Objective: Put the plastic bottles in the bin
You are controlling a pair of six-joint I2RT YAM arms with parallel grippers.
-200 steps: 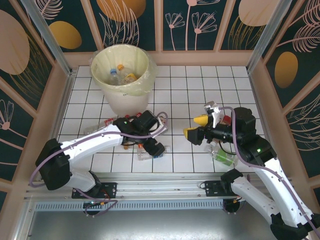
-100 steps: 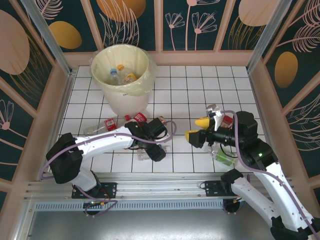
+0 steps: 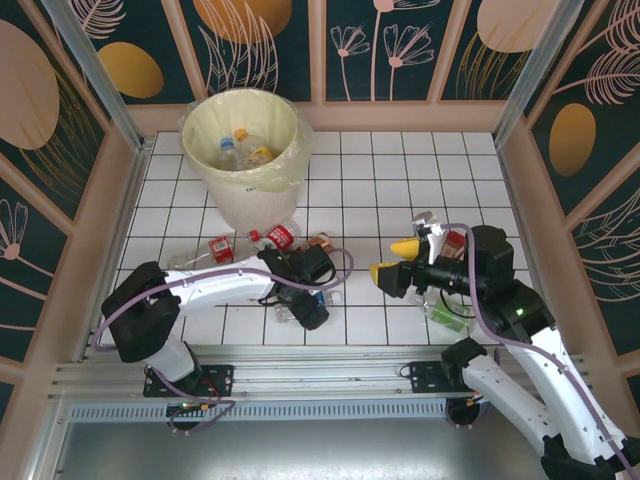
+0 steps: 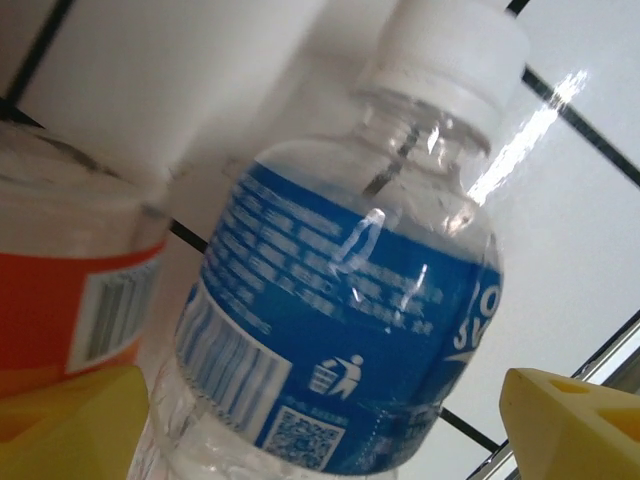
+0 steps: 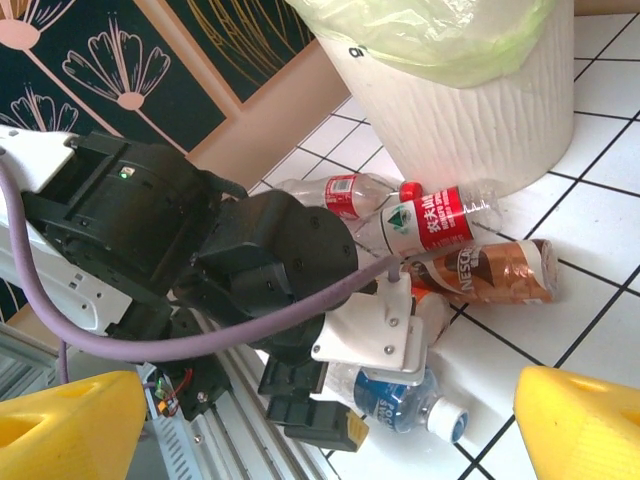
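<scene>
Overhead, I'm watching the left gripper [image 3: 310,312] hanging low over a blue-labelled bottle [image 3: 284,312] lying on the near part of the tiled table [image 3: 400,170]. The bin [image 3: 245,205] is standing far and slightly left of it, and the right gripper [image 3: 392,260] is hovering spread and empty, well off to the right. On the left wrist, the fingers [image 4: 70,425] are sitting apart on either side of the bottle's body, not pinching as far as I can judge. Its long axis is running away between them, white cap [image 4: 450,45] at the far end. On the right wrist, that bottle is lying beneath the left arm [image 5: 150,230], so the left is clearly the nearer.
</scene>
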